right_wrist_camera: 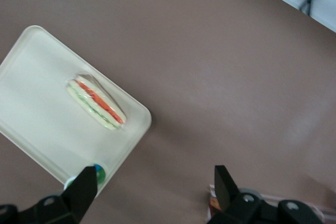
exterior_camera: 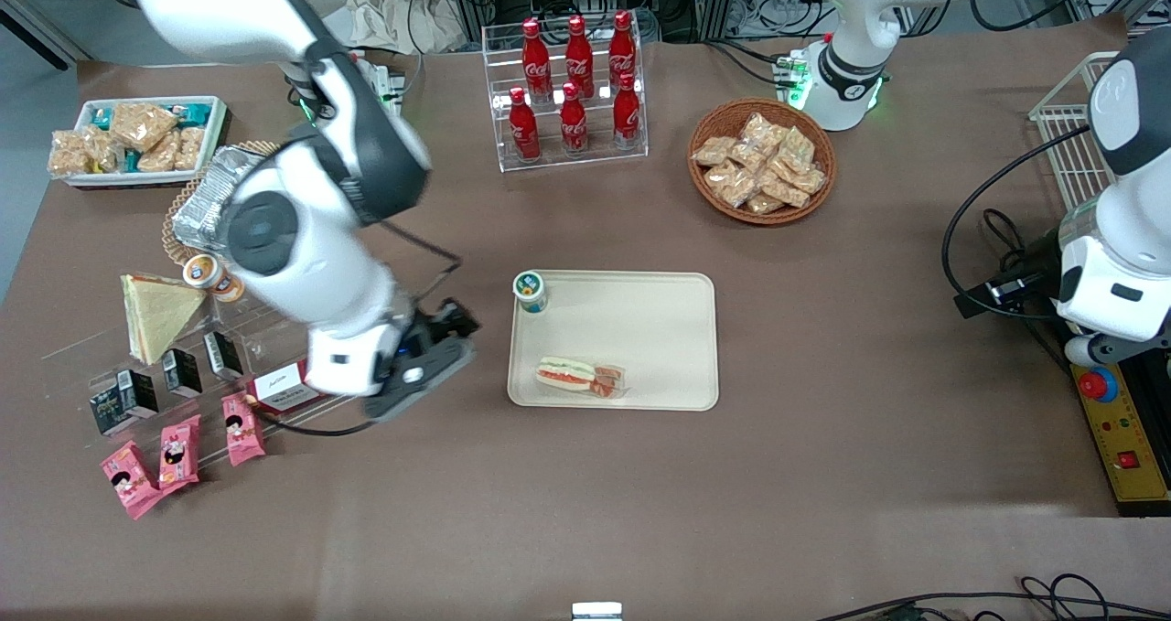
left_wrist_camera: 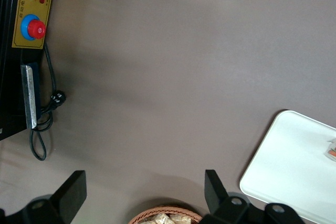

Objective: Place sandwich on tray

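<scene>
The gripper (exterior_camera: 430,365) hangs over bare table just beside the tray (exterior_camera: 640,319), at the edge toward the working arm's end; its fingers (right_wrist_camera: 84,184) stand spread with nothing between them, as the right wrist view confirms. The sandwich (exterior_camera: 578,376) lies wholly on the tray, inside the low rim near the corner closest to the gripper and to the front camera, filling stripe showing, apart from the fingers. A small round lidded cup (exterior_camera: 530,290) sits at the tray's other gripper-side corner. By this showing the placement looks complete; what seems left is for the arm to clear away. A second, plain-faced wedge (exterior_camera: 157,315) rests on a clear shelf toward the working arm's end, well apart from the gripper. The surface is a brown table covering (exterior_camera: 585,511), carrying a rack of red cola bottles (exterior_camera: 572,86) and a wicker basket of snack packets (exterior_camera: 761,161).
</scene>
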